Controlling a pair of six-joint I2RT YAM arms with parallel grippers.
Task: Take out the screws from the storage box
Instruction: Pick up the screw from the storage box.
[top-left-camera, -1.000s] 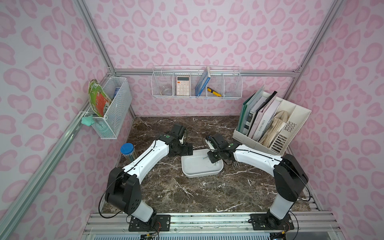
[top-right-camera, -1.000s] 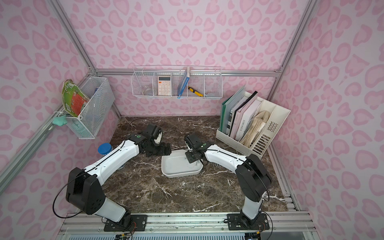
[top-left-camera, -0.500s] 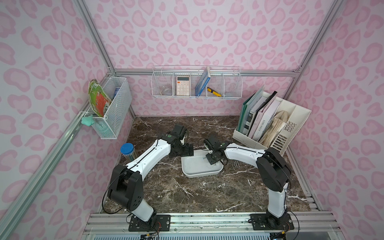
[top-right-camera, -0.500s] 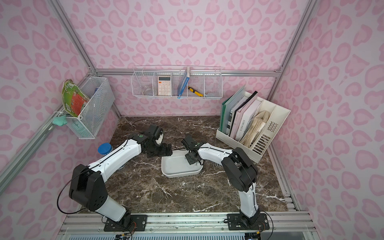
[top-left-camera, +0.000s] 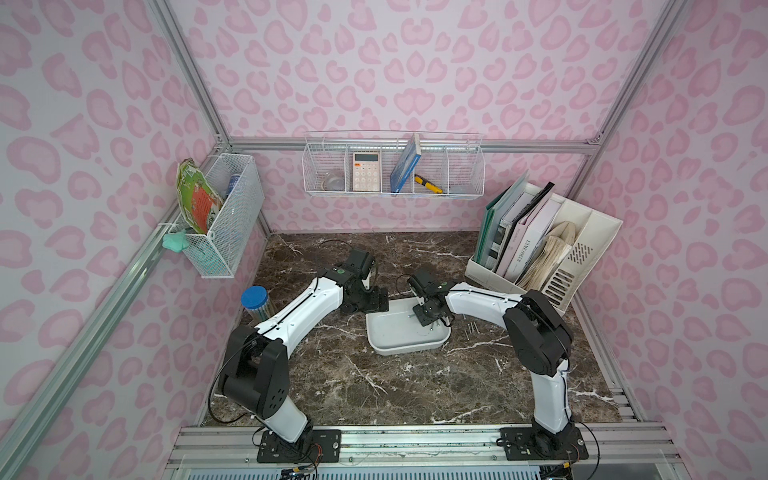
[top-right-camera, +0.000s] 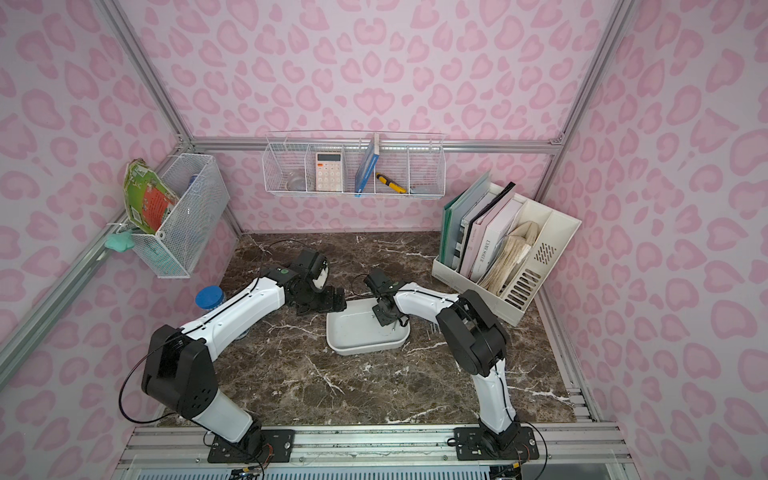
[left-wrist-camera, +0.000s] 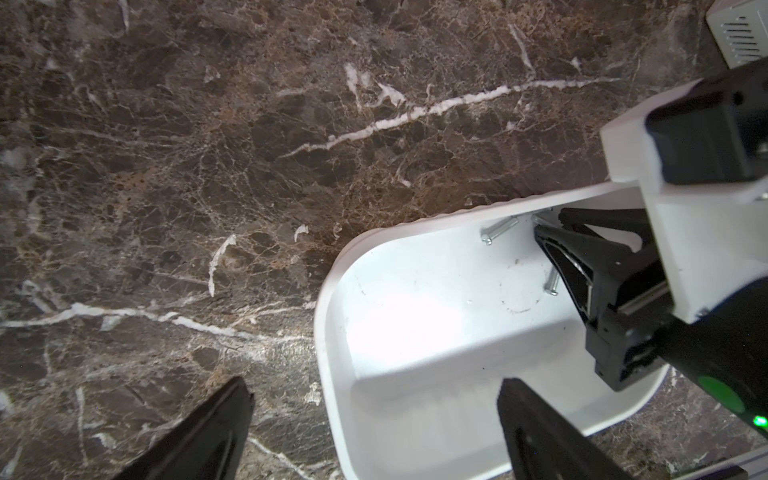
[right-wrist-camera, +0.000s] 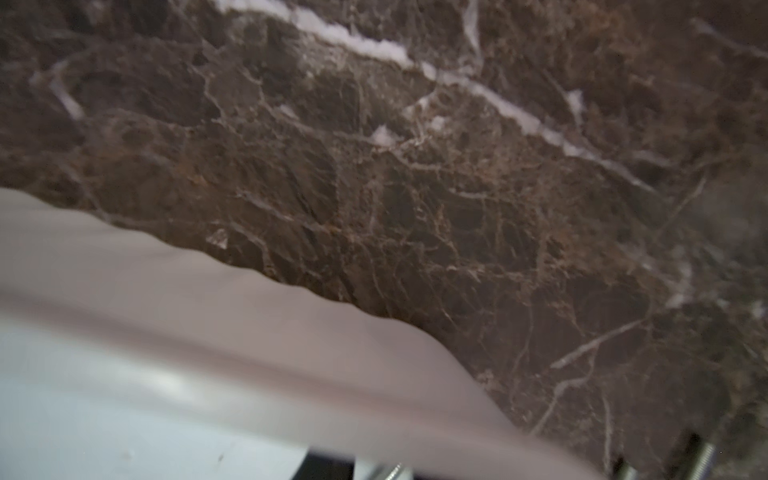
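Right arm (top-left-camera: 536, 328): elbow swinging toward 9 o'clock.
Right gripper (left-wrist-camera: 548, 224): narrowed, grip unreadable.
Left gripper (left-wrist-camera: 374, 432): hanging wide apart.
Screws (left-wrist-camera: 498, 230): lying in your storage box (left-wrist-camera: 332, 291), 1 o'clock corner.
Risk: wall crowding your pinch, screws skidding.

Low storage box (top-left-camera: 405, 348) wall — open marble (top-left-camera: 374, 395)

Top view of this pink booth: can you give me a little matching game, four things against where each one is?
Things:
1 calculator
2 blue-lidded jar
3 right gripper
4 folders

Places:
A in the cream file organiser
B down in the white tray
C in the back wire basket
D standing on the marble table

Pairs: 1-C, 2-D, 3-B, 4-A.
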